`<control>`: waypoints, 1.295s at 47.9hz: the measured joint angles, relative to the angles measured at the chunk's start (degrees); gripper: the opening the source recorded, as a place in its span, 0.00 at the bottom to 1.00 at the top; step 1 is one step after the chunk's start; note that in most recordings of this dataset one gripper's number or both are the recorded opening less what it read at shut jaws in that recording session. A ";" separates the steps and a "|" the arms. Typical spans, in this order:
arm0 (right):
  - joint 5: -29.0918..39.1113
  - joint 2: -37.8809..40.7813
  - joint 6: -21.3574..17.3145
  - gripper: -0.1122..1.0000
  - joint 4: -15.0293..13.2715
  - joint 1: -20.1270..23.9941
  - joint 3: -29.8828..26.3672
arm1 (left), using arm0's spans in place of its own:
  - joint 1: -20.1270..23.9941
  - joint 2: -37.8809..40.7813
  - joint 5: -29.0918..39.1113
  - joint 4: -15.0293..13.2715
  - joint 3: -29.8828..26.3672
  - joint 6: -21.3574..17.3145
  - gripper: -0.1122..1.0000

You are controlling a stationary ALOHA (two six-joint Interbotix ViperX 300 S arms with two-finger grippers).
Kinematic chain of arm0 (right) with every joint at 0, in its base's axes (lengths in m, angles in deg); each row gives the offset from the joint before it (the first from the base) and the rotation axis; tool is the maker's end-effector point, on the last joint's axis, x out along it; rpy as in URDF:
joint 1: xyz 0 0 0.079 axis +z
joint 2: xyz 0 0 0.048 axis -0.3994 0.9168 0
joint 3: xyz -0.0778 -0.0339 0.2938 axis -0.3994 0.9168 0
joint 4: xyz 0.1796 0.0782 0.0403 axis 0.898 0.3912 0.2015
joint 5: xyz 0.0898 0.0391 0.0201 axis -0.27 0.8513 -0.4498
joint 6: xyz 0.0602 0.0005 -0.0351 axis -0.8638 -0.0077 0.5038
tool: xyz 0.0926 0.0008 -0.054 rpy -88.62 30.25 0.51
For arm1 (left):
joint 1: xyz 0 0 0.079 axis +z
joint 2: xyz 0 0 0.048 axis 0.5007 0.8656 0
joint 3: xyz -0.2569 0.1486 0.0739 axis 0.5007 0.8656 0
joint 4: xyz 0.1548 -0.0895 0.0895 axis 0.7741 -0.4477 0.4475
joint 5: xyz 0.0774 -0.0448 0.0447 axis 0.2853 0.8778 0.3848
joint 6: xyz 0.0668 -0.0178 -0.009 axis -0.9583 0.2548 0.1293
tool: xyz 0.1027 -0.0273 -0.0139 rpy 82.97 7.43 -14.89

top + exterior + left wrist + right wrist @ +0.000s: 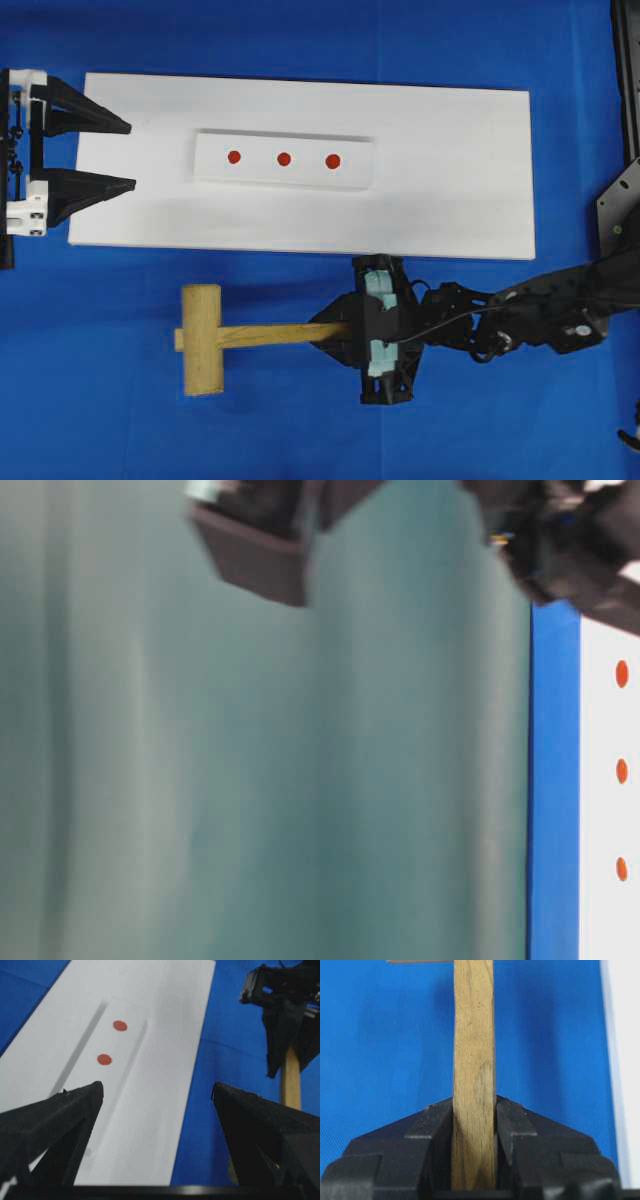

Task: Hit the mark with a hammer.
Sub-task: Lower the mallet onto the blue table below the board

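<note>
The hammer (215,338) is in my right gripper (340,333), whose fingers (435,1130) press flat against both sides of the handle in the right wrist view, low in the frame, with the wood running straight up from them toward the top edge. In the overhead view the hammer lies in the lower middle of the frame over the blue cloth (100,420), head to the left, handle pointing right into my grip; whether the head rests on the cloth or hangs just above it I cannot tell. So the pick-up looks done, and the strike is what is left. Further up the frame sits the white board (450,180), and on it a raised white strip (290,162) carrying three red marks (284,158) in a row. The head is below the board's near edge and to the left of the marks, so I judge I must lift, carry the head over the strip and bring it down on a mark; which of the three is meant I cannot say. At the far left of the frame my left gripper (125,155) holds nothing, fingers spread wide over the board's left end, clear of the strip.
</note>
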 measured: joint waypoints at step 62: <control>1.58 6.86 -0.70 0.59 -0.09 0.09 -1.32 | 0.09 0.00 -0.09 0.00 0.00 0.00 0.90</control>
